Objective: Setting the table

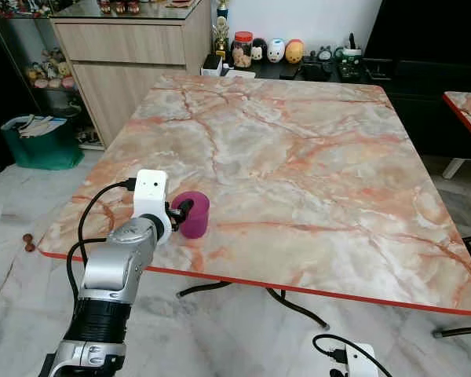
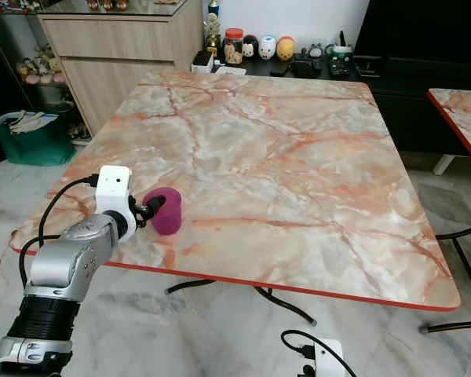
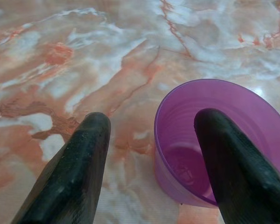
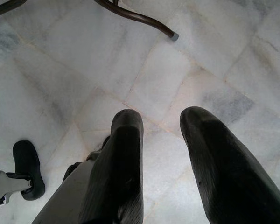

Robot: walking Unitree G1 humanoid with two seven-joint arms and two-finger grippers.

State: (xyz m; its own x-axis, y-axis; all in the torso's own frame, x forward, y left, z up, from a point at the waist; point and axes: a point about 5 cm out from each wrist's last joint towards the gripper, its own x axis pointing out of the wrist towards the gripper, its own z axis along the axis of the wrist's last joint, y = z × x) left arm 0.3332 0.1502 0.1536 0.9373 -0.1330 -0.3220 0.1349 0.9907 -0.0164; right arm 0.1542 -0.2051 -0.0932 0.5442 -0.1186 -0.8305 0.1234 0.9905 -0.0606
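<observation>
A purple plastic cup (image 1: 193, 214) stands upright on the marble table (image 1: 298, 157), close to its front left edge. My left gripper (image 1: 182, 209) reaches it from the left. In the left wrist view the left gripper (image 3: 151, 119) is open, with one finger inside the empty cup (image 3: 224, 98) and the other outside above the tabletop, a wide gap from the cup's wall. My right gripper (image 4: 161, 116) hangs low beside the table over the floor, open with nothing between its fingers.
A wooden cabinet (image 1: 133, 55) and a green bin (image 1: 39, 141) stand at the far left. Jars and figurines (image 1: 275, 51) line a low dark shelf behind the table. A second table (image 1: 467, 110) edges in at right. A table foot (image 4: 140, 18) rests on the tiled floor.
</observation>
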